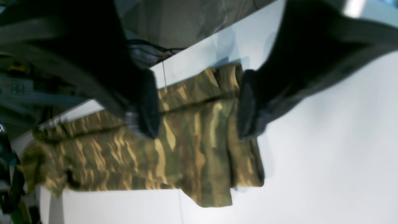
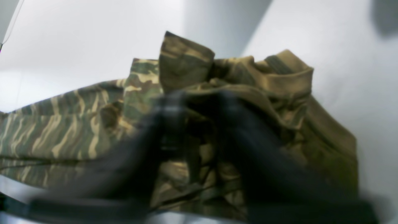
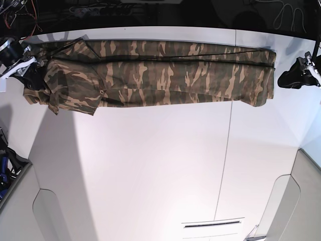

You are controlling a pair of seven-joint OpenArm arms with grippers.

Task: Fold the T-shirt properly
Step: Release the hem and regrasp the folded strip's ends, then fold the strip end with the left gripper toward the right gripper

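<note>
Base view shows the camouflage cloth T-shirt (image 3: 160, 75), folded into a long band on the white table (image 3: 150, 165); the right gripper (image 2: 189, 124) is closing on bunched cloth at the tan collar end; the left gripper (image 1: 199, 102), jaws wide and empty, hovers at the hem end; it should pinch both hem layers squarely before the next fold.

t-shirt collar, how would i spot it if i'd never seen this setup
Start at the white table, where the camouflage T-shirt lies as one long band along the far edge. Follow it to the bunched end by the right pincer. There the collar is the only plain tan ribbed strip, with no camouflage pattern.
</note>
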